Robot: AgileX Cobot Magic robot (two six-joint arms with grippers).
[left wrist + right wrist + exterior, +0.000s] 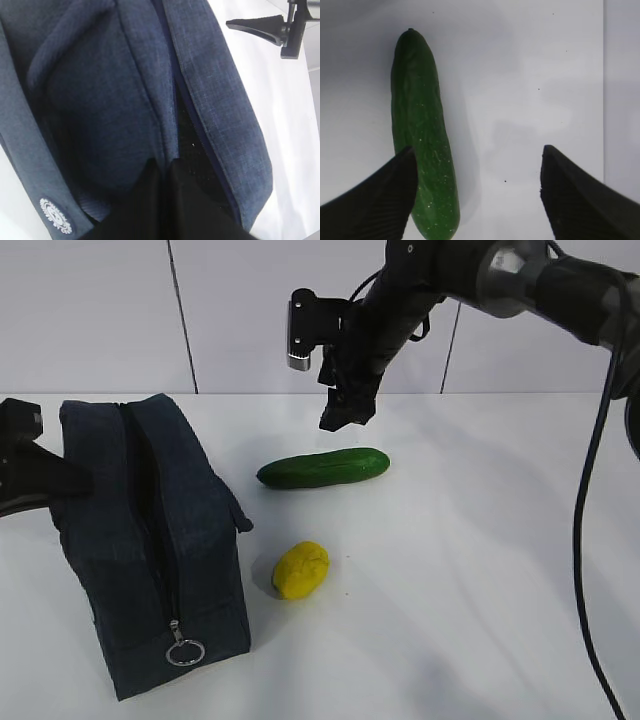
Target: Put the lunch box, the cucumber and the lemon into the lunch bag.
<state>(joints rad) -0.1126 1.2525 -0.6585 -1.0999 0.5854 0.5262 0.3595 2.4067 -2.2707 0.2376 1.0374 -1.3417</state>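
The navy lunch bag [150, 540] stands at the left with its top zipper open. My left gripper [72, 480] is at the bag's left side edge. In the left wrist view [166, 172] its fingers are pressed together on a fold of the bag [115, 100] beside the open zipper. The cucumber [322, 468] lies on the table right of the bag, and the lemon [300, 569] lies nearer the front. My right gripper [345, 410] hovers open and empty above the cucumber. In the right wrist view [479, 150] the cucumber [422, 140] lies by the left finger. The lunch box is not in view.
The white table [470, 570] runs to a white wall behind. The zipper's silver ring pull [185, 651] hangs at the bag's near end. The bag's white round logo [55, 216] shows in the left wrist view. A black cable [585, 540] hangs at the right.
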